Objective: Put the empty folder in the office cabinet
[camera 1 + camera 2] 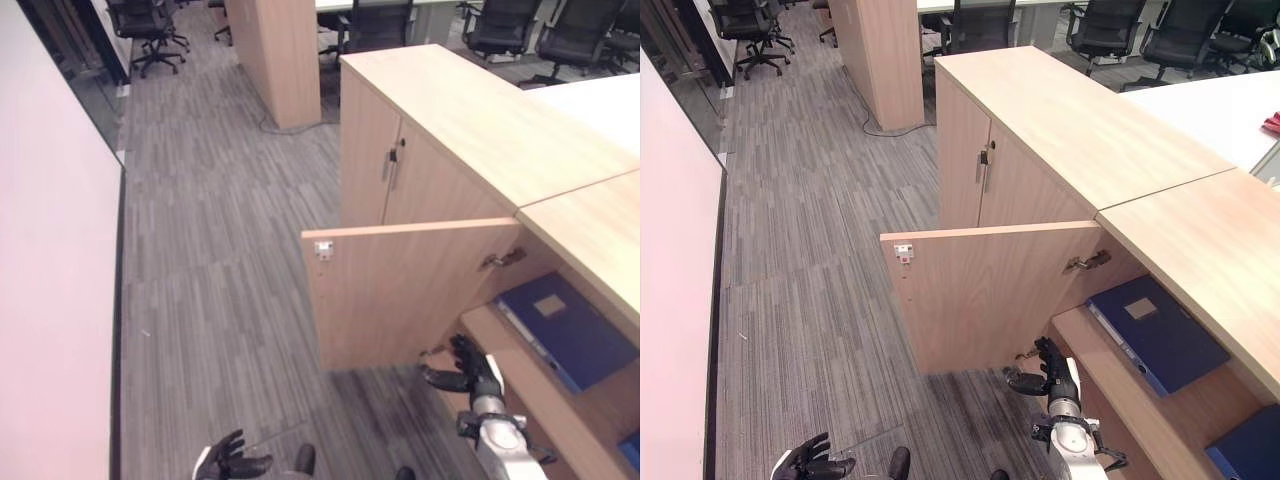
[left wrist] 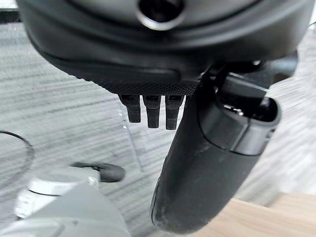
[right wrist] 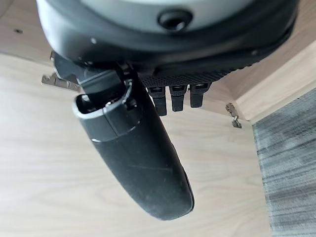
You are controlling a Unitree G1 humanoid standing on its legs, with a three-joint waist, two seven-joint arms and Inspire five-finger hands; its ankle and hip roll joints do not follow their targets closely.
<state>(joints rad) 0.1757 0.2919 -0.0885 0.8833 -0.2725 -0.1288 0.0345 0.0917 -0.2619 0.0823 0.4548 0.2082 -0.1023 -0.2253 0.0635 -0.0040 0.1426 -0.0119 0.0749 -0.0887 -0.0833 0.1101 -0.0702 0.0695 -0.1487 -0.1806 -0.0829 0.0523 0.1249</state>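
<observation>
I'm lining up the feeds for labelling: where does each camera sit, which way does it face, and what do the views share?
Left eye view: on the head, looking down at the open cabinet door, the blue folder on its shelf, and both hands.
Right eye view: a little to the side, same scene; right hand by the door, left hand low over the floor.
Left wrist view: along the left hand at grey floor.
Right wrist view: along the right hand at the door's inner face.
Shared: the door.
</observation>
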